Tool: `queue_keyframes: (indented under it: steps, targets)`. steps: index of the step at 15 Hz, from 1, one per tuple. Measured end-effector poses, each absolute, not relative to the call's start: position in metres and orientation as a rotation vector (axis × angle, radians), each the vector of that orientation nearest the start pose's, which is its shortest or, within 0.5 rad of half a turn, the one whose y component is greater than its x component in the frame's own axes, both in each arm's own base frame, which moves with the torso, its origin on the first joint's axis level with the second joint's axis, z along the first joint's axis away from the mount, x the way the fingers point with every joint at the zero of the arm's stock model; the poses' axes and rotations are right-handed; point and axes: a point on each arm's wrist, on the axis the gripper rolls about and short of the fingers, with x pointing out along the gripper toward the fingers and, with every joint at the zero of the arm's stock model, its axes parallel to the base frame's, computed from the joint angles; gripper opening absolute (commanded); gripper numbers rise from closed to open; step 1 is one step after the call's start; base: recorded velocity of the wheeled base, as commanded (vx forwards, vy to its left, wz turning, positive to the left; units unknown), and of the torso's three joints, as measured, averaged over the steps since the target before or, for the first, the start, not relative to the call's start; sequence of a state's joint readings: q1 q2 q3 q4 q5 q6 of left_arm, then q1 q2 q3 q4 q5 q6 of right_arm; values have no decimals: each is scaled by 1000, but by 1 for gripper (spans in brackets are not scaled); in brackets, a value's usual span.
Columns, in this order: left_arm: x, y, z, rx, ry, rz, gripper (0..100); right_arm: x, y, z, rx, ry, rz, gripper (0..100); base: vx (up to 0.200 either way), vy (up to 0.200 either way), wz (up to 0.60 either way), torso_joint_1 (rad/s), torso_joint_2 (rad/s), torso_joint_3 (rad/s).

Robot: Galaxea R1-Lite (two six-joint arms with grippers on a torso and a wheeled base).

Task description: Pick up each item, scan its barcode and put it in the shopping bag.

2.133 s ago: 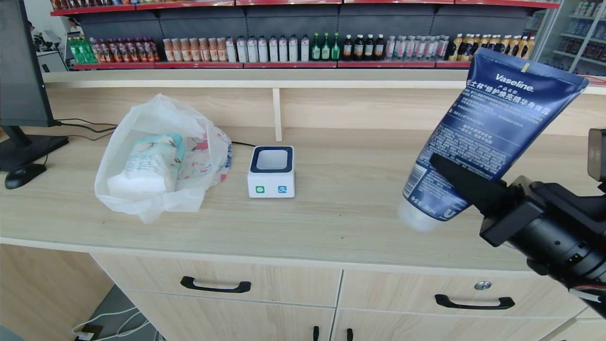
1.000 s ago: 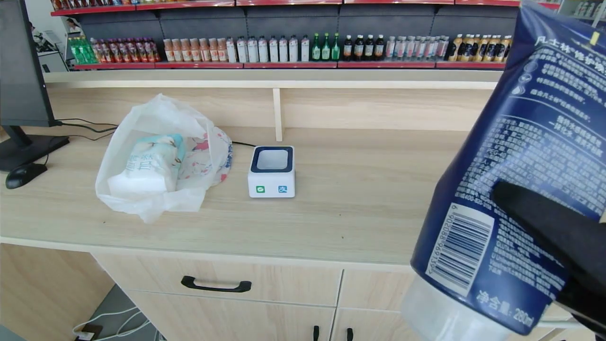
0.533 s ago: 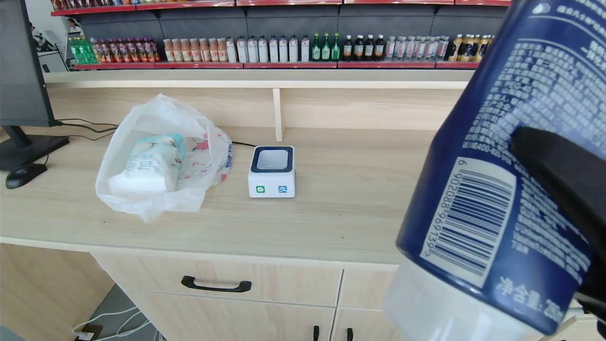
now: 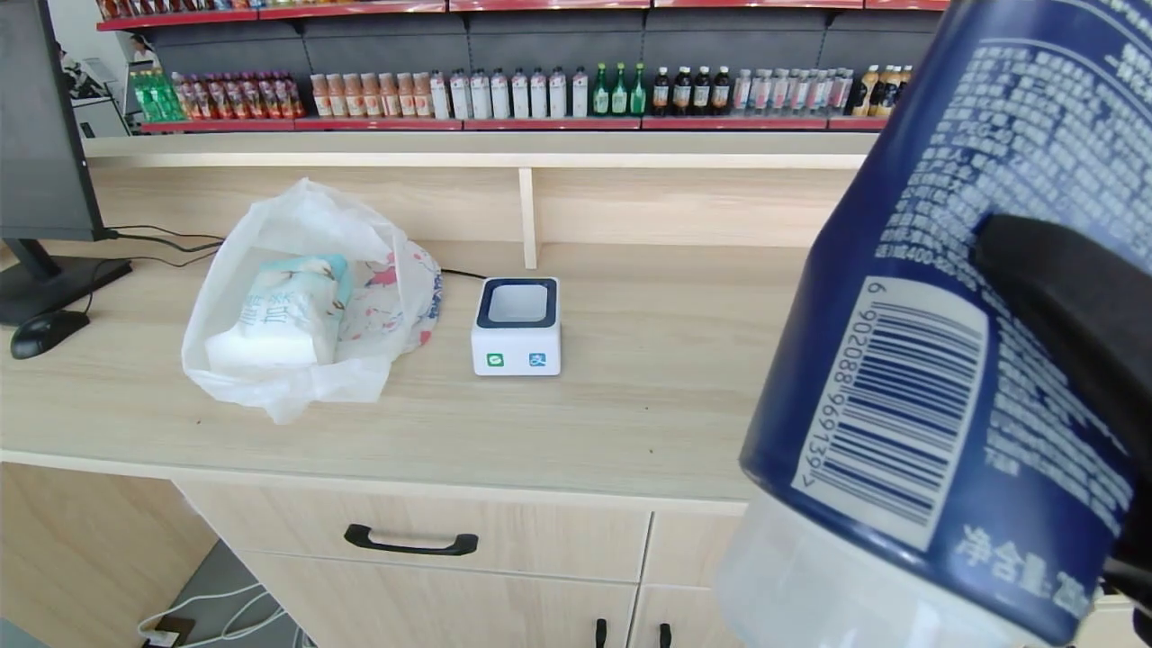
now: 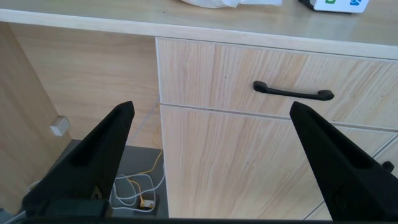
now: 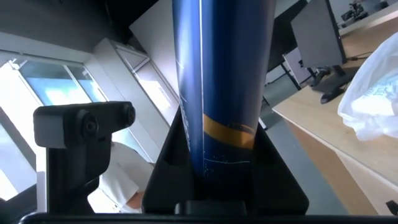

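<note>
A dark blue lotion tube is held up close in front of the head camera, its barcode facing the camera and its translucent cap pointing down. My right gripper is shut on the tube; in the right wrist view the tube stands clamped in the gripper. The white scanner sits mid-counter. Left of it lies the shopping bag, with a tissue pack inside. My left gripper hangs open below the counter edge, facing the drawers.
A monitor and a mouse stand at the counter's far left. A raised back ledge borders the counter. Drawer handles run along the front below. Shelves of bottles fill the background.
The right gripper has brought the tube up from over the counter's right side to just in front of the camera, the barcode turning into view. Bag and scanner have not moved.
</note>
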State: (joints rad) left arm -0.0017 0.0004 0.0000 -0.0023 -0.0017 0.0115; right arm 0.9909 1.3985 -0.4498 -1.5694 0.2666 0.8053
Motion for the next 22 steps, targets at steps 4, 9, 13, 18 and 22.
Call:
queue_keyframes:
  steps: [4,9,13,18,22]
  targets:
    - [-23,0,76,11,0,-3,100,109,164,257,871,-135,1376,0,0,0,0,0,0,0]
    - [-23,0,75,9,0,-3,100,138,152,246,679,-259,1161,0,0,0,0,0,0,0]
    - [-23,0,75,9,2,-3,100,178,138,232,427,-328,819,0,0,0,0,0,0,0]
    - [-23,0,75,9,2,-3,100,214,104,215,175,-358,340,0,0,0,0,0,0,0]
    - [-23,0,75,9,2,-3,100,224,87,205,103,-338,215,0,0,0,0,0,0,0]
